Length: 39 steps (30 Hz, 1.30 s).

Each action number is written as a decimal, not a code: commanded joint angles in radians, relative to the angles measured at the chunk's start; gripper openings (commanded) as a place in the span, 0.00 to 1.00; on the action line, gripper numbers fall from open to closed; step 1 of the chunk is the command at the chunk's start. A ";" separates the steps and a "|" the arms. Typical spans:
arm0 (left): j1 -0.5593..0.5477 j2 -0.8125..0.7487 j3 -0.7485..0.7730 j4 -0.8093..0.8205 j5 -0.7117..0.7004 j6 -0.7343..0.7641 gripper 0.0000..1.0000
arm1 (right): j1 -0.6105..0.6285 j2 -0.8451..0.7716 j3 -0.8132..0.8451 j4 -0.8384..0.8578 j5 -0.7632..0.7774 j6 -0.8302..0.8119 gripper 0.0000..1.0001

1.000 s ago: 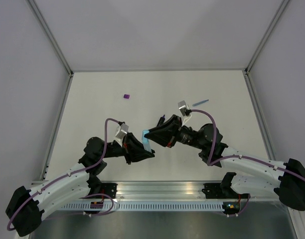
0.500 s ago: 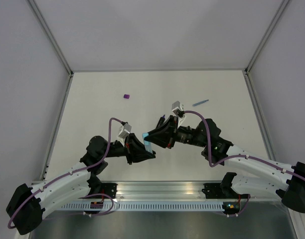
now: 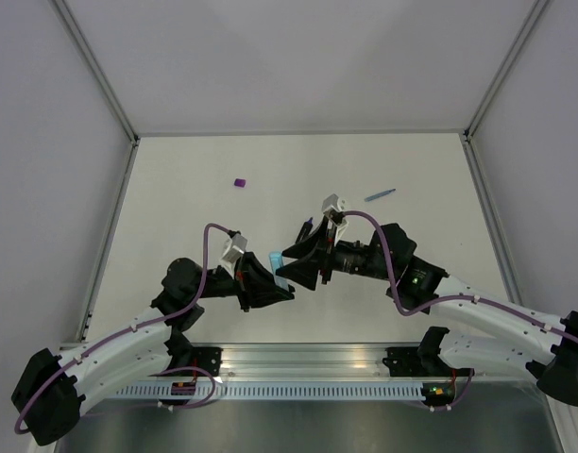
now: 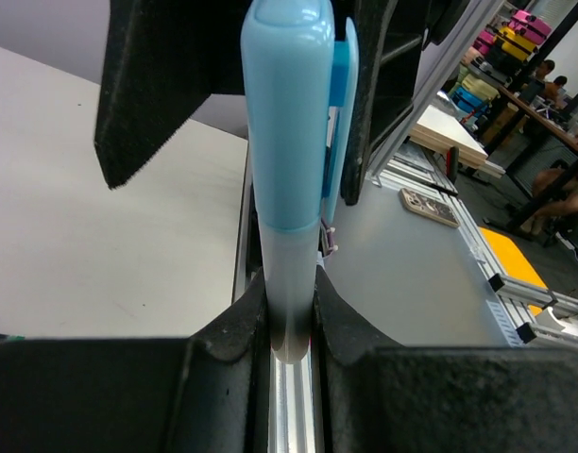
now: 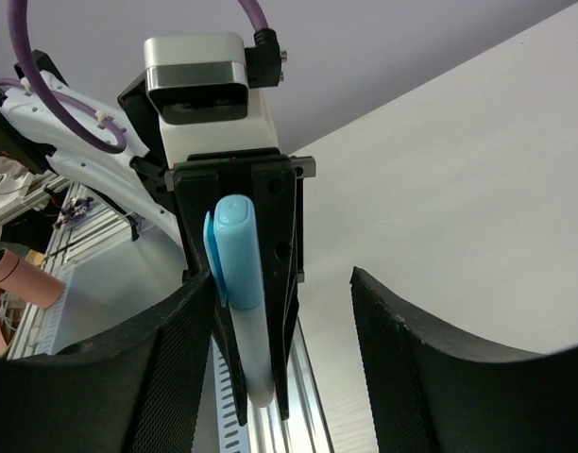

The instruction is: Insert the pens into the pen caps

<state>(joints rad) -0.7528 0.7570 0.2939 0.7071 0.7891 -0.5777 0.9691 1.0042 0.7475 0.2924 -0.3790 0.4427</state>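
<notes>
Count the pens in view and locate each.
3: light-blue highlighter in the left gripper; thin blue pen lying far right on the table; dark pen partly hidden beside the right gripper. More may hide under the arms.

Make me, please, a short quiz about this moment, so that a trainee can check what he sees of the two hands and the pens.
1. True or false: the left hand is shut on the light-blue highlighter.
2. The right hand is: A) shut on the highlighter; B) open, with the highlighter between its fingers; C) shut with nothing in it.
3. In the top view, which lies farther to the left: the purple cap or the thin blue pen?
Key: 1 true; 2 B; 3 the purple cap.
</notes>
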 commanded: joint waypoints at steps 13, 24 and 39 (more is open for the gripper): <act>0.000 -0.010 0.025 0.063 0.013 0.012 0.02 | 0.003 0.112 0.289 -0.157 0.026 -0.078 0.71; 0.000 -0.010 0.028 0.055 0.013 0.013 0.02 | 0.003 0.166 0.303 -0.121 -0.044 -0.042 0.46; 0.000 -0.005 0.027 0.057 0.004 0.012 0.02 | 0.002 0.134 0.086 -0.021 -0.139 0.030 0.00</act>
<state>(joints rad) -0.7551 0.7609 0.2935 0.6510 0.8162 -0.5774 0.9642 1.1252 0.8898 0.3199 -0.4438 0.4526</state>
